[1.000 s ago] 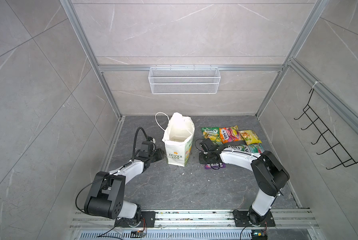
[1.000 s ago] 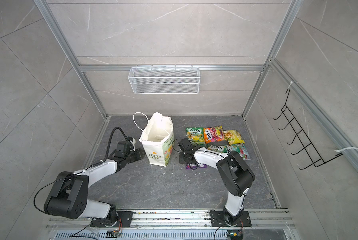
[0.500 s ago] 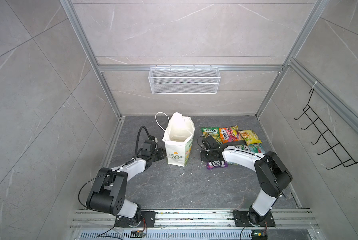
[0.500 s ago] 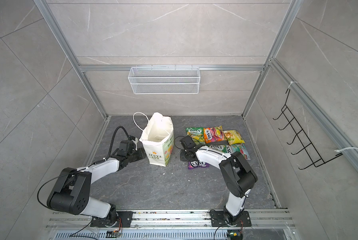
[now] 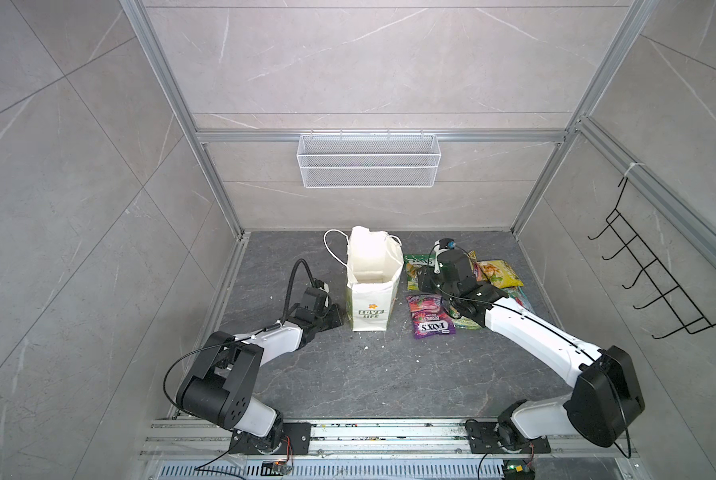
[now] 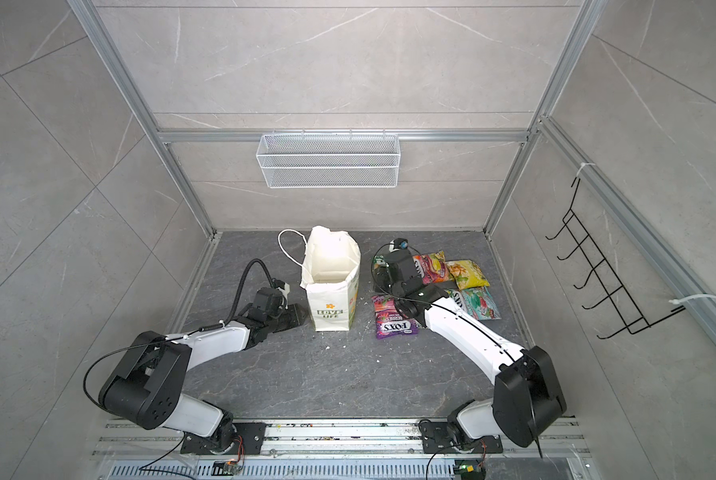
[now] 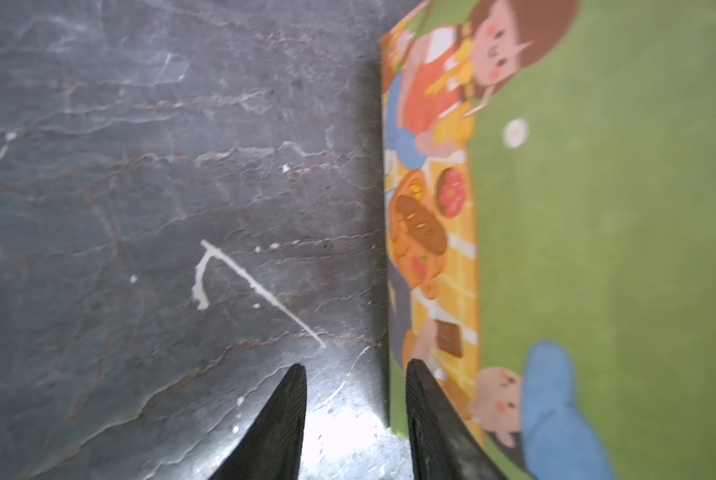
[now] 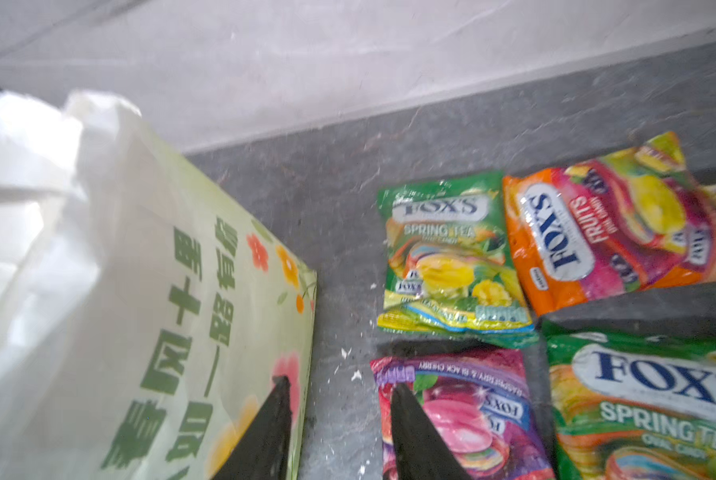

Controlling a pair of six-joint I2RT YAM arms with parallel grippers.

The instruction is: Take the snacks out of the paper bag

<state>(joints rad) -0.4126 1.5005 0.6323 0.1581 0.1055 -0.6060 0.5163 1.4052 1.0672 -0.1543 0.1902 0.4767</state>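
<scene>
right hand [image 8: 339,384] is raised, jaws part-open and empty, with the paper bag [image 5: 370,307] upright just to its left and the snacks [image 6: 468,274] flat on the surface [image 5: 348,374] to its right. the purple pouch [image 5: 431,322] lies nearest, long axis near-to-far. left hand [image 7: 357,365], parted and empty too, sits at the bag's left base.

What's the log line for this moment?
paper bag: upright | purple pouch: on floor beside bag | left jaws: open, empty | right jaws: open, empty
</scene>
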